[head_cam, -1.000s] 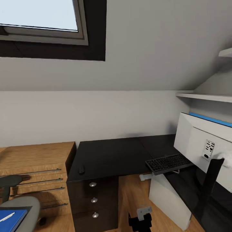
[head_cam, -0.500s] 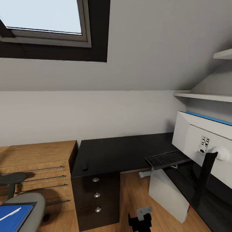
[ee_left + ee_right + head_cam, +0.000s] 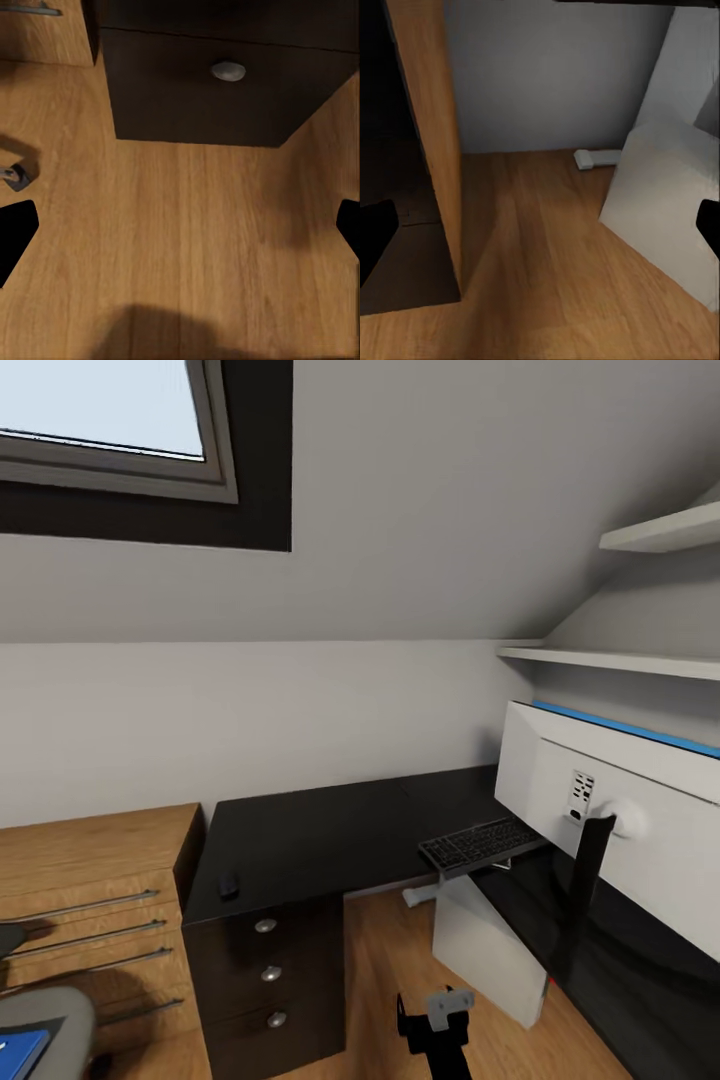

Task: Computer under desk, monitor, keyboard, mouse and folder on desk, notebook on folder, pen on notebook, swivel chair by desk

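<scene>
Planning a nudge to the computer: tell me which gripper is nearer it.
Right, likely. The right gripper faces the computer close by; the left gripper faces the desk drawers, farther off.

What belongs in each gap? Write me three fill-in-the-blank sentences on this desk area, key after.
1. The small black mouse lies on the long black desk, above its three ___ with round silver knobs.
2. Beside the wide flat monitor, seen from behind, lies the flat dark ___.
3. The boxy light grey-white computer tower stands on the wooden floor, ___ the desk.
Missing words: drawers; keyboard; under.
</scene>
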`<state>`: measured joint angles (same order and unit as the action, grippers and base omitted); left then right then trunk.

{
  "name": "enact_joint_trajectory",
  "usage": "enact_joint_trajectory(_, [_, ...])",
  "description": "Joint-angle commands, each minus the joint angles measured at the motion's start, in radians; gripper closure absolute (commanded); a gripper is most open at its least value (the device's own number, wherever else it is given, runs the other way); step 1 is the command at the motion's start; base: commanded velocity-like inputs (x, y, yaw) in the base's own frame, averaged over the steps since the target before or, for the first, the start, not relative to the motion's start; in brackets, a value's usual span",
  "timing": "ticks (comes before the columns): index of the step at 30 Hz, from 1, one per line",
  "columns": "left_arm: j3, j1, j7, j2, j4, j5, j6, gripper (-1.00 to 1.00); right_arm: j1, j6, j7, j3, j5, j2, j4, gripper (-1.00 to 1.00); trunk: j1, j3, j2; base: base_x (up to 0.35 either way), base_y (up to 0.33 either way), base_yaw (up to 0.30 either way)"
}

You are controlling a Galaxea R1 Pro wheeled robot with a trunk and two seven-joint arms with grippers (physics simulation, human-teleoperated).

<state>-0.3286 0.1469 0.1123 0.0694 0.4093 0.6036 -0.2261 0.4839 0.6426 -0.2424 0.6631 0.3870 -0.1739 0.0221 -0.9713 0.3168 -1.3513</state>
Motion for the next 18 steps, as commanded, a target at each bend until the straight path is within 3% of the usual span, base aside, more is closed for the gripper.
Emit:
enact_joint_trajectory(1, [-0.009,0.0,0.008,0.001,0.001,0.005,-0.004,-1.0,0.001,0.008,-0.009,0.009,0.004,-0.001,0.001,-1.0,0.0,0.001,-0.001,0.0,0.0,-0.281])
enact_joint_trajectory(9, [-0.009,0.0,0.009,0.001,0.001,0.005,-0.003,-1.0,0.001,0.025,-0.012,0.006,0.004,-0.001,0.005,-1.0,0.0,0.008,-0.001,0.0,0.0,-0.229])
enact_joint_trajectory(18, [-0.009,0.0,0.009,0.0,0.001,0.005,-0.002,-1.0,0.001,0.066,-0.006,0.008,0.003,-0.001,-0.007,-1.0,0.0,0.009,-0.001,0.0,0.0,-0.015])
